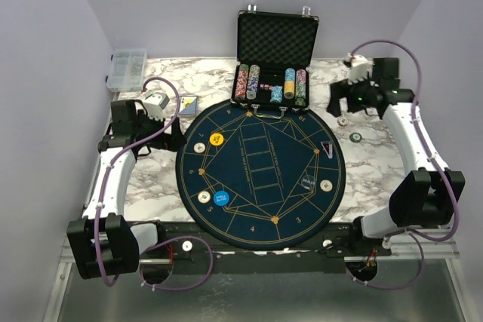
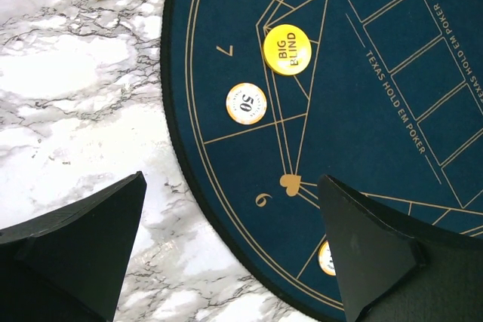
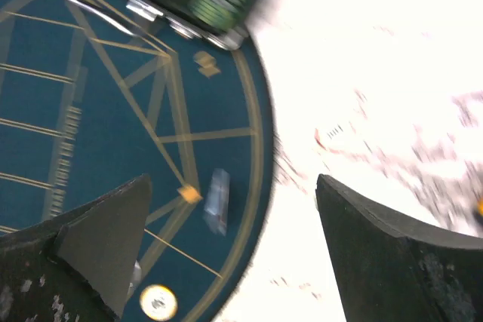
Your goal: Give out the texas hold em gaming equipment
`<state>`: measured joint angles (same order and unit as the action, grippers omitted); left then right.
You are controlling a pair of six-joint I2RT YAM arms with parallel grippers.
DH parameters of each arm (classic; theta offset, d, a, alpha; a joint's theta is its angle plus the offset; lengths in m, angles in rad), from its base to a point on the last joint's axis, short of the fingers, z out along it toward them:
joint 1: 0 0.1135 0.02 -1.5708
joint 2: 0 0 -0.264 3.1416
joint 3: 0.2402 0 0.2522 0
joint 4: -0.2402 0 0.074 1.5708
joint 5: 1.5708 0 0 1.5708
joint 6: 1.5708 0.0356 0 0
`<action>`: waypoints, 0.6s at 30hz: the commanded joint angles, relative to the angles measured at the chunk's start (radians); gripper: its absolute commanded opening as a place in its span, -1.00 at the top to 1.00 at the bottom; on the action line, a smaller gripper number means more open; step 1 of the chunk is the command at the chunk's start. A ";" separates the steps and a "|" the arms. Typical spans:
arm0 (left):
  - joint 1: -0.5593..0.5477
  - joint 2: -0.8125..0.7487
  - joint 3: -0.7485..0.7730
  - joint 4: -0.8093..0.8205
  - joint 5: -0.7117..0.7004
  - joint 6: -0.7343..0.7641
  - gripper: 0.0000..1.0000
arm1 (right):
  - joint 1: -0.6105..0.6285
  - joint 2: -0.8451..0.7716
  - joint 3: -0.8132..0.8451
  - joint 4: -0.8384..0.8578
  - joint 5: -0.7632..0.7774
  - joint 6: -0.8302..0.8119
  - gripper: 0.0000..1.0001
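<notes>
On the round mat (image 1: 260, 220) lie a yellow "big blind" disc (image 1: 217, 139), a blue disc (image 1: 219, 199), a clear dealer disc (image 1: 307, 180), several cream chips and a pair of cards (image 1: 327, 148). My left gripper (image 2: 230, 179) stands open over the mat's left rim near the number 6, with nothing between its fingers. The yellow disc (image 2: 287, 49) and a cream 50 chip (image 2: 247, 102) lie ahead of it. My right gripper (image 3: 234, 179) hangs open and empty over the mat's right rim, in a blurred view. The cards (image 3: 216, 200) and a cream chip (image 3: 158, 303) show below it.
An open black case (image 1: 276, 50) with rows of chip stacks stands behind the mat. A blue card box (image 1: 188, 105) lies at the back left and a clear compartment box (image 1: 127, 68) in the far left corner. A dark chip (image 1: 355, 138) lies on the marble right of the mat.
</notes>
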<state>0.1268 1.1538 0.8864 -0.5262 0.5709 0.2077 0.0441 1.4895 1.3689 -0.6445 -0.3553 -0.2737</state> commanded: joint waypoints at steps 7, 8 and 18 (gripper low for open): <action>-0.011 -0.008 0.006 -0.007 0.005 0.017 -0.97 | -0.359 0.120 -0.154 -0.037 -0.016 -0.175 -0.79; -0.011 -0.007 0.007 -0.007 0.005 0.015 -0.97 | -0.360 0.141 -0.161 -0.021 0.000 -0.184 -0.76; -0.011 -0.004 0.005 -0.009 0.003 0.016 -0.97 | -0.357 0.316 -0.181 0.078 -0.009 -0.179 -0.51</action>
<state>0.1219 1.1538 0.8864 -0.5266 0.5682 0.2081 -0.3149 1.7622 1.1870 -0.6239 -0.3534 -0.4461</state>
